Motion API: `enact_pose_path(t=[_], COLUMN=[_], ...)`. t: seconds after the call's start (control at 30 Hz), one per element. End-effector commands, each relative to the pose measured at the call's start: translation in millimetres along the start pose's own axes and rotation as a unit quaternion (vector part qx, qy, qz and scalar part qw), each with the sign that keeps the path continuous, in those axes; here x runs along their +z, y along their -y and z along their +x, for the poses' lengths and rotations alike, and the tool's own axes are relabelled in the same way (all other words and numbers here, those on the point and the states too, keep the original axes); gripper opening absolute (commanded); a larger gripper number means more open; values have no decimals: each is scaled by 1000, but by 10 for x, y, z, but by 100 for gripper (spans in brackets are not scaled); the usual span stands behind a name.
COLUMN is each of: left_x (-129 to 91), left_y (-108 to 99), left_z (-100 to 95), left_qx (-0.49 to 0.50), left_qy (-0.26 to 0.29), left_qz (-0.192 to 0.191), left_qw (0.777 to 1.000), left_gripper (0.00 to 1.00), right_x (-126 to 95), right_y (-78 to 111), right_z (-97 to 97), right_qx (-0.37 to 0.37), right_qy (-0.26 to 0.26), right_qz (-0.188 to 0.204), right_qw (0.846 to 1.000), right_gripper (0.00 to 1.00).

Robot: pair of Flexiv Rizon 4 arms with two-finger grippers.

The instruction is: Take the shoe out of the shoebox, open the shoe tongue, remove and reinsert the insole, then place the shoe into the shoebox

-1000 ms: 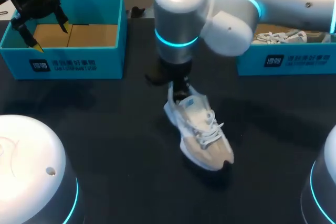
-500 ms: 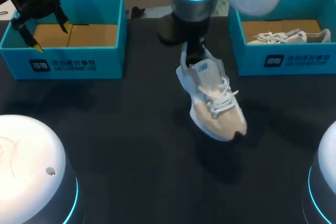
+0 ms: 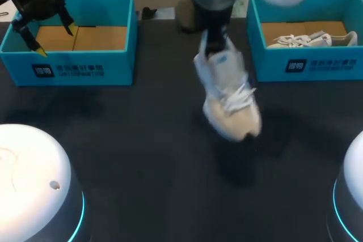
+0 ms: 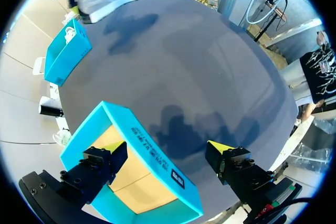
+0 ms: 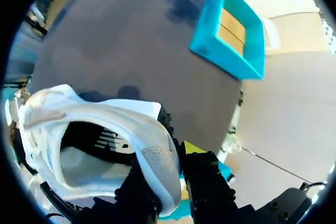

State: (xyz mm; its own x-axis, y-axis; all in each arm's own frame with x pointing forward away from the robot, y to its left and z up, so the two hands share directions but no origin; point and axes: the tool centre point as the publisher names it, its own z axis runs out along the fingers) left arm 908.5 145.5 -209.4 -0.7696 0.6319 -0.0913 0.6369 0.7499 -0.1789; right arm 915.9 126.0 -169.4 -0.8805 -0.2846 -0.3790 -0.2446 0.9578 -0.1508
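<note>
Dark table (image 3: 142, 157), carrying two blue boxes and two shoes. The left shoebox (image 3: 74, 67) stands at the far left corner and the right shoebox (image 3: 306, 67) at the far right corner, a second shoe (image 3: 306, 39) lying inside the latter. The shoe (image 3: 229, 103) hangs toe-down above the table's far middle, its heel rim pinched between the fingers of the right claw (image 5: 176, 153). The left claw (image 3: 55, 41) gapes wide over the left shoebox, holding nothing. The shoe is probably light, with a soft upper; its firmer heel rim suits gripping.
</note>
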Motion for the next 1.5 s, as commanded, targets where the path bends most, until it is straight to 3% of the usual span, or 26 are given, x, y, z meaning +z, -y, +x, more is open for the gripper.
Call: enact_pose_path(t=[0.03, 0.23, 0.33, 0.83, 0.97, 1.1, 1.23, 1.5], left_x=[2, 2, 2, 2, 2, 2, 2, 2], left_y=[-3, -3, -3, -3, -3, -3, -3, -3], left_z=[0, 0, 0, 0, 0, 0, 0, 0], left_qx=[0, 0, 0, 0, 0, 0, 0, 0], left_qy=[-1, -1, -1, -1, -1, -1, -1, -1], left_qz=[-1, -1, -1, -1, -1, -1, -1, -1], left_qw=[1000, 1000, 1000, 1000, 1000, 1000, 1000, 1000], left_gripper=[100, 100, 100, 100, 100, 100, 100, 100], right_x=[-190, -199, -168, -168, -77, 28, 159, 358], right_y=[490, 1020, 1287, 1287, 1887, 2457, 2800, 3294], right_z=[-258, -607, -787, -787, -1040, -1267, -1472, -1784], right_qx=[-3, -11, 6, 6, 11, 20, 8, 6], right_qy=[-7, -8, 6, 6, 16, 34, 24, 3], right_qz=[9, 19, -18, -18, 22, 21, 39, 44], right_qw=[1000, 1000, 1000, 1000, 1000, 999, 999, 999], right_gripper=[0, 0, 0, 0, 0, 0, 0, 0])
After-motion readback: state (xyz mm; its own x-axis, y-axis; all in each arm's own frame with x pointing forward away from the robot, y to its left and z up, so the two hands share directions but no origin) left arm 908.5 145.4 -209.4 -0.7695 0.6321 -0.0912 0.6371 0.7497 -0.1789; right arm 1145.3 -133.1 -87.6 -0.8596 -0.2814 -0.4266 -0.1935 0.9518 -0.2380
